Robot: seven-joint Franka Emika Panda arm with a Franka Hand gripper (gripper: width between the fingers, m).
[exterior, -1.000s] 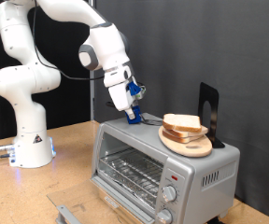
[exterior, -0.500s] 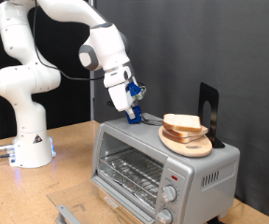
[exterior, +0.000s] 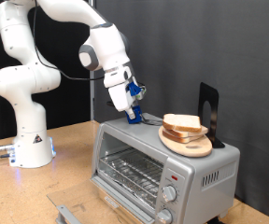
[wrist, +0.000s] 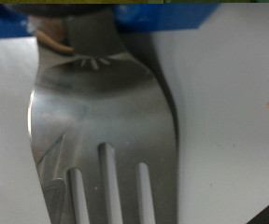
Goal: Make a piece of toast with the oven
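Oven [exterior: 162, 163]: one, door down, wire rack [exterior: 134, 171] bare, two knobs at the front.
Plate [exterior: 186, 143]: one wooden round on the oven's roof, carrying a stack of bread slices.
My gripper [exterior: 132, 116]: jaws clenched on one metal fork [wrist: 102, 121], over the roof's far corner.
Change: my jaws have partly closed.

A light wooden worktop [exterior: 74, 159] carried the white robot base [exterior: 27, 140] toward the exterior view's left and the silver-grey oven [exterior: 162, 168] toward its right, the oven's door [exterior: 78, 213] lowered open.
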